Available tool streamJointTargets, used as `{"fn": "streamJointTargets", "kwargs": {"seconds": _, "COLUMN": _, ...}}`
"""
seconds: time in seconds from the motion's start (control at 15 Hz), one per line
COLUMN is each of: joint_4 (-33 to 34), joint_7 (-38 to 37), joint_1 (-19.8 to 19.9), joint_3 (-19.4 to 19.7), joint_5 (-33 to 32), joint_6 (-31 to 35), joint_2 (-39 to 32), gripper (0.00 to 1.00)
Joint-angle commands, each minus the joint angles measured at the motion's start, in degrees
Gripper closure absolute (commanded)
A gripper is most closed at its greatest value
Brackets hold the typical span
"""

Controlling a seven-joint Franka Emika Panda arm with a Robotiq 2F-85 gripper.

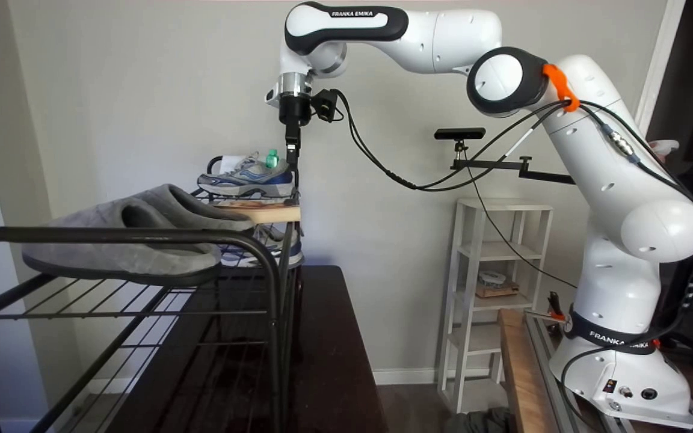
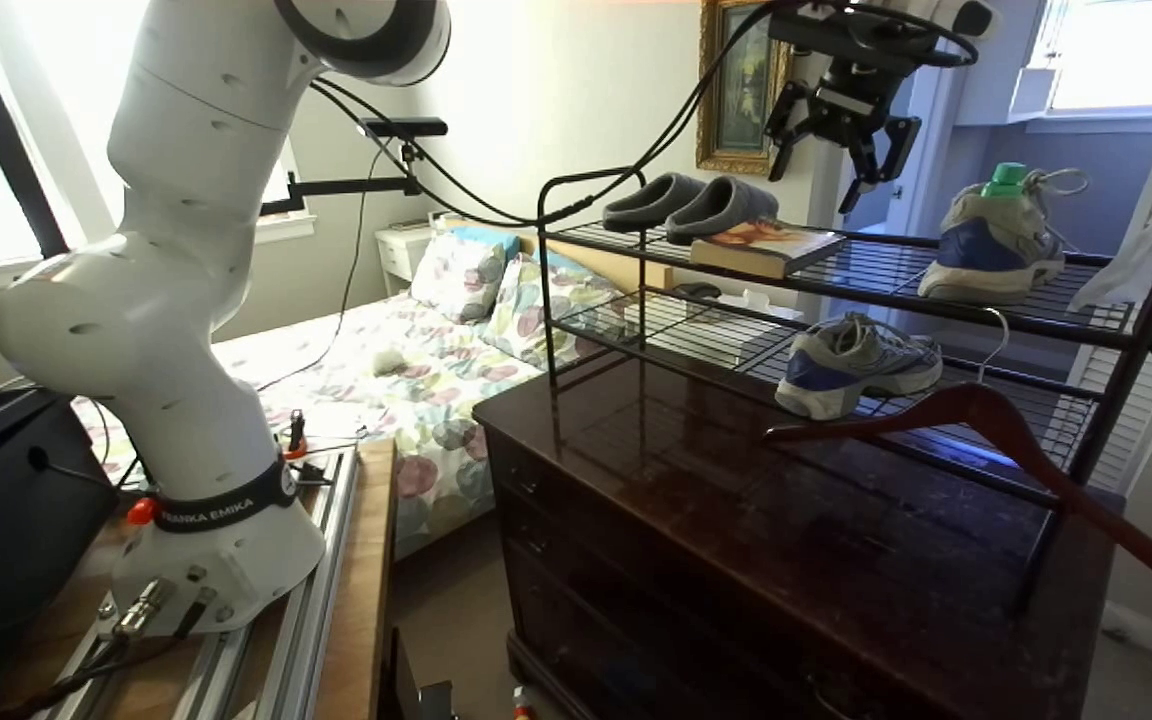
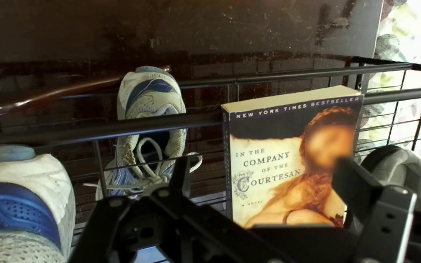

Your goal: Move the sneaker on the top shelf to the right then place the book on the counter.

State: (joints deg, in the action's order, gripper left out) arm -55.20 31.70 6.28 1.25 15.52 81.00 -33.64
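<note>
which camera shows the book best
The wrist view: the book shows its cover nearly face-on, with a readable title, though a gripper finger overlaps its right side. In both exterior views it lies flat, a pale page edge showing, its cover foreshortened and the title unreadable.

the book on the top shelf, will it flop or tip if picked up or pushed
The book looks like a thick paperback, so it should lift fairly stiff, though it may flex a little. Lying flat, it seems unlikely to roll. It reaches the top shelf's front rail, so a push that way could tip it off.
</note>
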Motion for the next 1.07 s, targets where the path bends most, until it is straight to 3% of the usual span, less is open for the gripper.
{"fn": "streamJointTargets", "kwargs": {"seconds": 0.0, "joint_4": -0.97, "joint_7": 10.72, "joint_1": 1.04, "joint_3": -1.03, "joint_5": -0.65, "joint_6": -0.10, "joint_2": -0.78, "gripper": 0.00}}
{"fn": "streamJointTargets", "kwargs": {"seconds": 0.27, "joint_4": 0.92, "joint_7": 23.54, "joint_1": 2.39, "joint_3": -1.88, "joint_5": 0.68, "joint_6": -1.92, "joint_2": -4.07, "gripper": 0.00}}
{"fn": "streamJointTargets", "kwargs": {"seconds": 0.33, "joint_4": 1.04, "joint_7": 23.33, "joint_1": 2.57, "joint_3": -1.93, "joint_5": 1.80, "joint_6": -1.25, "joint_2": -4.74, "gripper": 0.00}}
{"fn": "streamJointTargets", "kwargs": {"seconds": 0.73, "joint_4": -0.57, "joint_7": 13.73, "joint_1": 0.11, "joint_3": -1.77, "joint_5": 5.21, "joint_6": 8.52, "joint_2": -6.77, "gripper": 0.00}}
{"fn": "streamJointTargets", "kwargs": {"seconds": 1.0, "joint_4": 3.54, "joint_7": 7.23, "joint_1": -1.59, "joint_3": -3.07, "joint_5": 6.06, "joint_6": 6.78, "joint_2": -10.38, "gripper": 0.00}}
